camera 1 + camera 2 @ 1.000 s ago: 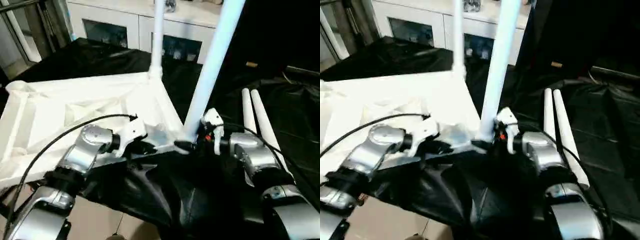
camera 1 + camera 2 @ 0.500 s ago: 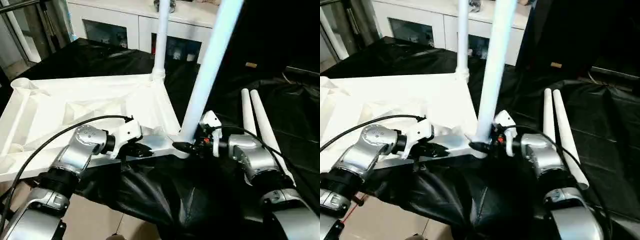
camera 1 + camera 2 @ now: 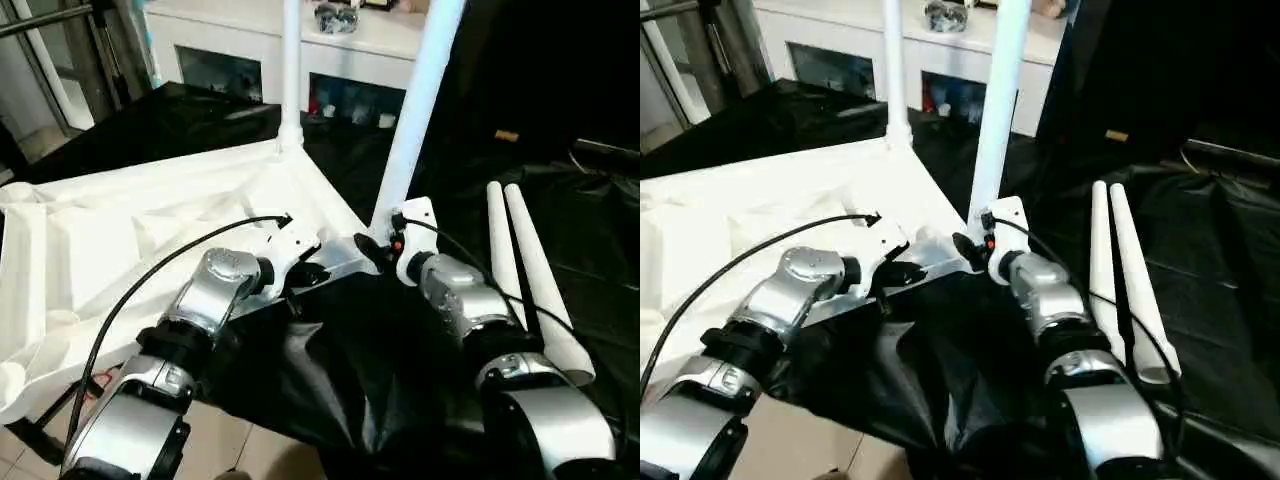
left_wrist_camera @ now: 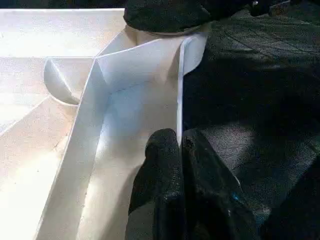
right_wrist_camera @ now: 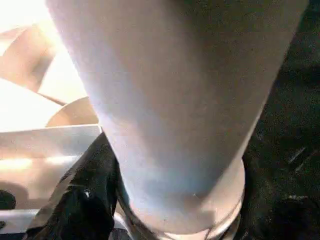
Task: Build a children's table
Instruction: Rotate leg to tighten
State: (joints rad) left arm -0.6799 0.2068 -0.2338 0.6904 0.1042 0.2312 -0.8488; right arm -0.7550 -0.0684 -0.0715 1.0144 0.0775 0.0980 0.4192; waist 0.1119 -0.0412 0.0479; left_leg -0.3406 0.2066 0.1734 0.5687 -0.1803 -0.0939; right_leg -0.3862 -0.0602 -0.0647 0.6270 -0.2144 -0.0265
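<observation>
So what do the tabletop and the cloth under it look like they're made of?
The tabletop looks like molded white plastic, smooth with a slight sheen: thin ribs and walls on its underside suggest it. The black cloth looks like thin, glossy sheeting, possibly plastic film or coated fabric, since it creases sharply and glints.

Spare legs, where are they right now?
The two spare legs lie side by side on the black cloth at the robot's right, just outside its right forearm, apart from the tabletop.

2 legs (image 3: 415,105) stand in tabletop (image 3: 100,230); 2 spare legs (image 3: 525,270) lie right.
</observation>
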